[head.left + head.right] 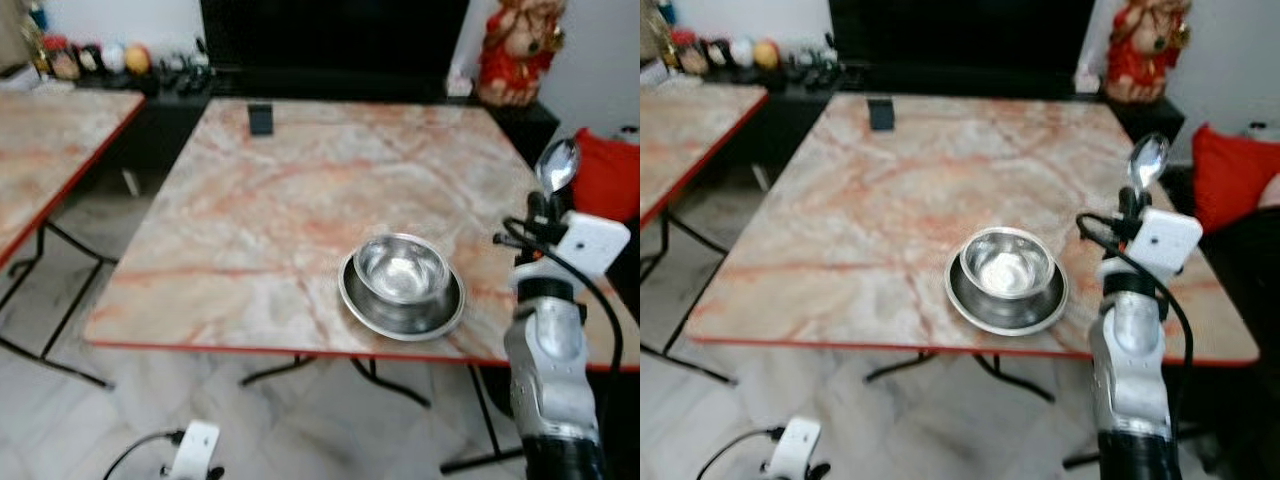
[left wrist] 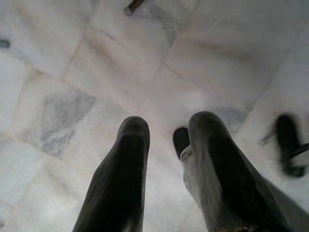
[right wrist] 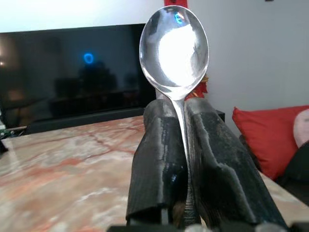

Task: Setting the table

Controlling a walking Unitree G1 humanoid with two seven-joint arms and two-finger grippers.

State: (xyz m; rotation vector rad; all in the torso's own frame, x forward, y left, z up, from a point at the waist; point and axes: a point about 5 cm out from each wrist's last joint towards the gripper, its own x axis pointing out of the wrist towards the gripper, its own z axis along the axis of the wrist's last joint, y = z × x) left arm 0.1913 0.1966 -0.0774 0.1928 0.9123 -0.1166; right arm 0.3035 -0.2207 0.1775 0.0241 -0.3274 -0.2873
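Observation:
A steel bowl (image 1: 401, 267) sits inside a steel plate (image 1: 402, 300) near the front right edge of the marble table (image 1: 250, 220). My right gripper (image 1: 541, 210) points forward, tilted slightly up, at the table's right side, to the right of the bowl, shut on a steel spoon (image 1: 557, 164) whose bowl end points upward. In the right wrist view the spoon (image 3: 174, 50) rises between the two black fingers (image 3: 157, 159). My left gripper (image 2: 166, 125) hangs low over the floor, its fingers slightly apart with nothing between them.
A small dark object (image 1: 261, 119) lies at the table's far side. A second marble table (image 1: 40, 150) stands to the left. A black TV (image 1: 335, 35) and a red figurine (image 1: 517, 50) are behind; a red cushion (image 1: 608, 170) is to the right.

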